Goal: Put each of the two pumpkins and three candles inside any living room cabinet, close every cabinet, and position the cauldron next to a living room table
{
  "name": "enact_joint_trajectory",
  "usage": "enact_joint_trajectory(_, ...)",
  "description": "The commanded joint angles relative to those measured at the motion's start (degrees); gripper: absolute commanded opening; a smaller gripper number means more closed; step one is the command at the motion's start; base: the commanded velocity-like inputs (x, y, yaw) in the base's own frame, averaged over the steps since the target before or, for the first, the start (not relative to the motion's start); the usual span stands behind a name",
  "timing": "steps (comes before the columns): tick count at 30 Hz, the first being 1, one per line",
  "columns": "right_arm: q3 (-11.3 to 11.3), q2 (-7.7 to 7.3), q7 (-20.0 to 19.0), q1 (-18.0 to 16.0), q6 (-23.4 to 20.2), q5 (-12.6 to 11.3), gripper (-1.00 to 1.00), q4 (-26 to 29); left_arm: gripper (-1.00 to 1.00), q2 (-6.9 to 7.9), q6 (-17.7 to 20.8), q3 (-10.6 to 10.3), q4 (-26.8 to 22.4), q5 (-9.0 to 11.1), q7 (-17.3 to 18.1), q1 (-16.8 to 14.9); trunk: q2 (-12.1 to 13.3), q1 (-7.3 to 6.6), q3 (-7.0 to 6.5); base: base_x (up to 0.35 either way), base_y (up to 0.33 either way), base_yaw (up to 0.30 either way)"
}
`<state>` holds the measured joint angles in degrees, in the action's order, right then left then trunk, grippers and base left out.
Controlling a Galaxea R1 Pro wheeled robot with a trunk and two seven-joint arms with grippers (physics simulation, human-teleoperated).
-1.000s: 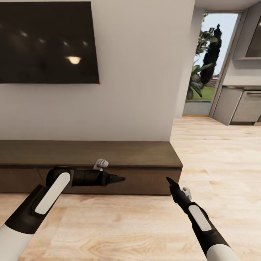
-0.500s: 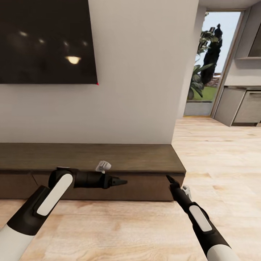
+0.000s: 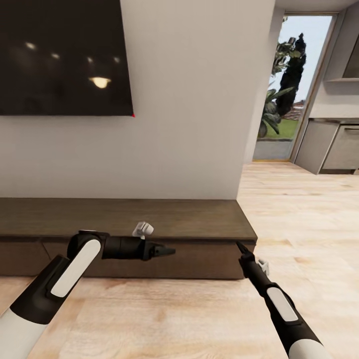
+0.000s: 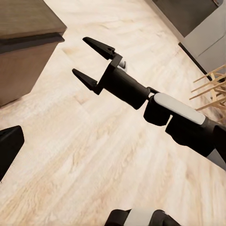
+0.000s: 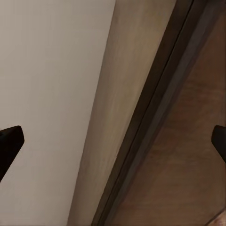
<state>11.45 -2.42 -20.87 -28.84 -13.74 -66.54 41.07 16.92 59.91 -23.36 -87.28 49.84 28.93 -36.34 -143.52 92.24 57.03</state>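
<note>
The right gripper (image 3: 239, 245) hangs jaws apart just before the right front corner of the cabinet (image 3: 149, 215), while the left gripper (image 3: 169, 252) points along its front, its jaws' state unclear. A forward push could jam the fingertips against the handleless front instead of catching its edge. Since a second ago, the right gripper has moved slightly right and the view has barely changed.

The cabinet (image 3: 149, 219) is seen as a long, low, dark brown box of wood, set flat against the white wall (image 3: 189, 124) and resting on the floor. Its top is bare. Its flat fronts are pushed in and shut. Its end stops by the wall's corner.
</note>
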Motion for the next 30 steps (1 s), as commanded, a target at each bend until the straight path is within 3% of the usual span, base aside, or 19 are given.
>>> enact_joint_trajectory(1, 0.2, 0.01, -0.1, 0.0, -0.5, -0.5, 1.0, -0.1, 1.0, 0.03, 0.1, -0.1, 0.0, -0.3, 0.4, 0.0, 0.0, 0.01, 0.06, 0.163, 0.0, 0.0)
enact_joint_trajectory(12, 0.4, -1.06, -0.4, 0.0, -0.6, -0.7, 1.0, -1.0, 1.0, -0.05, 0.1, 0.0, -0.1, -0.3, 0.3, 0.0, 0.0, 0.01, 0.06, 0.039, 0.0, 0.0)
enact_joint_trajectory(27, 0.5, -1.28, -0.6, 0.0, -0.6, -0.8, 1.0, -1.1, 1.0, -0.08, 0.1, -0.1, -0.1, -0.3, 0.3, 0.0, -0.2, 0.39, 3.38, 0.001, 0.0, 0.0)
enact_joint_trajectory(30, 0.5, -1.29, -0.6, 0.0, -0.6, -0.8, 1.0, -1.1, 1.0, -0.12, 0.1, -0.1, -0.3, -0.2, 0.3, 0.0, -0.2, 0.39, 3.38, 0.0, 0.0, 0.0)
